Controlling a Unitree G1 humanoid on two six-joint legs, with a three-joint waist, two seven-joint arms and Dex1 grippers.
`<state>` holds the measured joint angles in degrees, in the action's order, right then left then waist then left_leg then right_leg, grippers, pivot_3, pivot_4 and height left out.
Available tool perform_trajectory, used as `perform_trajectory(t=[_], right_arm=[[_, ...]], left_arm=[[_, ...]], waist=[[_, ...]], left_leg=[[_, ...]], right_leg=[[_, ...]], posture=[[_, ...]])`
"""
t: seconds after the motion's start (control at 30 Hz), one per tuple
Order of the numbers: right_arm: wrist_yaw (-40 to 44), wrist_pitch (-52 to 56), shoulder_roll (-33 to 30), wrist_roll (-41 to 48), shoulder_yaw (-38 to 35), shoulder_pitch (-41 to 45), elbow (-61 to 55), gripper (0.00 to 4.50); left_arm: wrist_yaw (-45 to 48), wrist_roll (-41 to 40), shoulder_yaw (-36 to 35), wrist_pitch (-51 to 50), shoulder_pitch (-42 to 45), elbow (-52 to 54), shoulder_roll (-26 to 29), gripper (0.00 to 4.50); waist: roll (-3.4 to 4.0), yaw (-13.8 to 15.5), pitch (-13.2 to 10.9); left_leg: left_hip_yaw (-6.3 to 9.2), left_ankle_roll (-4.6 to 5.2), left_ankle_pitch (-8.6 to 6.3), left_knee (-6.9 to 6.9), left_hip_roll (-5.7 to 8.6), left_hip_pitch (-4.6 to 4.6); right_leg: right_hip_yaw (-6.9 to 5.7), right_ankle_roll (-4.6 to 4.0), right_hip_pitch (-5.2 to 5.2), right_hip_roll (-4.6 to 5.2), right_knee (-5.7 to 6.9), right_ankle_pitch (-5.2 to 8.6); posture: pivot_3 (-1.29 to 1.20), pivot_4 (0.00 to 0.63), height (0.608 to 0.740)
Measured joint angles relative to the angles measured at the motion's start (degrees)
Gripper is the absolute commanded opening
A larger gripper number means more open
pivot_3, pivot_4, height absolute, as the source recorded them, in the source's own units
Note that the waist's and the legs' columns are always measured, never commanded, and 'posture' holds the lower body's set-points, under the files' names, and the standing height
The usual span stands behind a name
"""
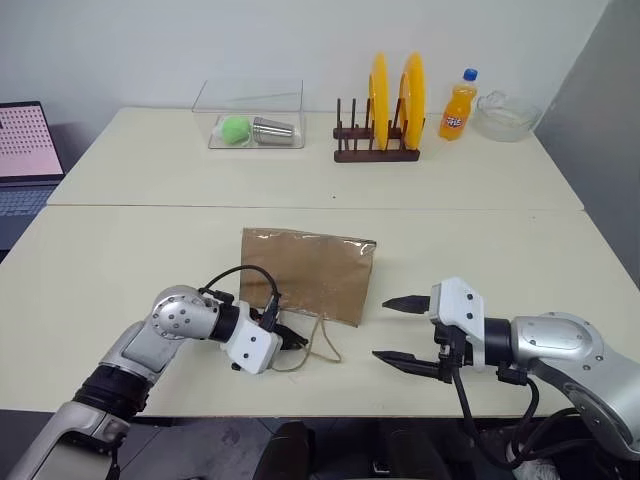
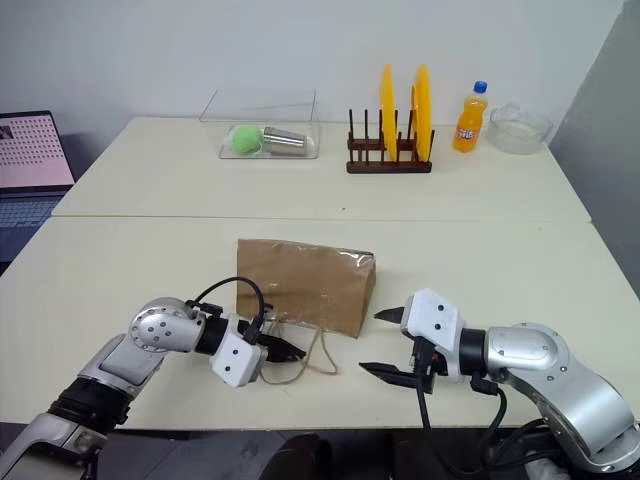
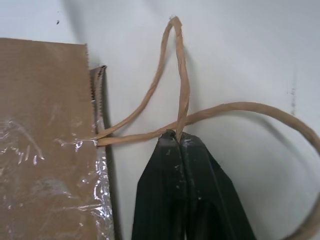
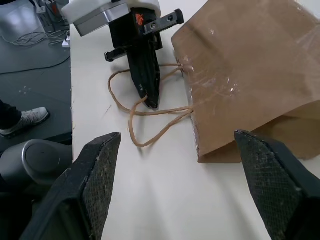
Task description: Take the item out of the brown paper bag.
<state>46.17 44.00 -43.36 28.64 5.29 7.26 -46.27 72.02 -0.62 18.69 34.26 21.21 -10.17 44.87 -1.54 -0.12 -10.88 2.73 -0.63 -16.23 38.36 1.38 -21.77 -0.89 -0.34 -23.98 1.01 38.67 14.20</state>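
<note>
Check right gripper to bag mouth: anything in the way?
Only bare table lies between the open right gripper and the brown paper bag. The left gripper is shut on a handle at the mouth side. The item isn't visible.

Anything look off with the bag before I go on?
The brown paper bag lies flat on its side, creased, with clear tape patches near its mouth. The left hand is shut on one thin handle only. No bottle visible inside.
</note>
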Motion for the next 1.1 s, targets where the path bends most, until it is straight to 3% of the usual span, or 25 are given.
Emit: perform_trajectory(t=[0.27, 0.43, 0.63, 1.03, 1.1], right_arm=[[2.81, -7.69, -4.33, -3.37, 1.29, 0.39, -0.24, 3.81], [6.45, -17.08, -5.14, -10.67, 7.85, 3.46, 1.53, 3.81], [6.42, -29.52, 0.8, -24.74, 18.87, 11.15, 11.31, 3.81], [3.93, -44.5, 10.97, -39.7, 26.6, 16.6, 28.23, 3.81], [3.49, -45.84, 12.12, -41.53, 27.51, 16.73, 29.91, 3.42]], left_arm=[[-3.35, -15.28, -5.01, -32.92, 6.71, 13.29, -3.03, 0.01], [-5.08, -19.54, -7.53, -44.66, 10.84, 15.72, -4.44, 0.01], [-4.06, -19.33, -7.71, -46.06, 11.55, 14.7, -5.28, 0.01], [-2.67, -18.23, -7.77, -44.92, 11.62, 13.43, -5.92, 0.01], [-2.67, -18.21, -7.77, -44.9, 11.62, 12.96, -5.95, 0.0]], waist=[[-0.01, -0.06, -0.01], [-0.01, -0.37, -0.01], [-0.02, -0.35, -0.01], [-0.02, -0.17, -0.01], [-0.02, -0.17, -0.01]], left_leg=[[0.11, 0.0, 0.0, 0.27, -0.01, -0.1], [0.1, 0.0, 0.0, 0.35, -0.01, -0.06], [0.11, -0.02, 0.01, 0.39, -0.03, -0.07], [0.06, -0.02, 0.01, 0.41, -0.02, -0.11], [0.05, -0.02, 0.01, 0.41, -0.01, -0.1]], right_leg=[[-0.08, 0.04, 0.03, -0.06, 0.06, 0.0], [-0.05, 0.06, 0.06, -0.09, 0.09, 0.0], [-0.01, 0.05, 0.04, -0.11, 0.16, 0.0], [0.06, 0.02, -0.04, -0.1, 0.23, -0.01], [0.07, 0.02, -0.04, -0.1, 0.24, -0.01]], posture=[[0.0, 0.15, 0.74], [0.0, 0.15, 0.74], [0.0, 0.15, 0.74], [0.0, 0.15, 0.74], [0.0, 0.15, 0.74]])
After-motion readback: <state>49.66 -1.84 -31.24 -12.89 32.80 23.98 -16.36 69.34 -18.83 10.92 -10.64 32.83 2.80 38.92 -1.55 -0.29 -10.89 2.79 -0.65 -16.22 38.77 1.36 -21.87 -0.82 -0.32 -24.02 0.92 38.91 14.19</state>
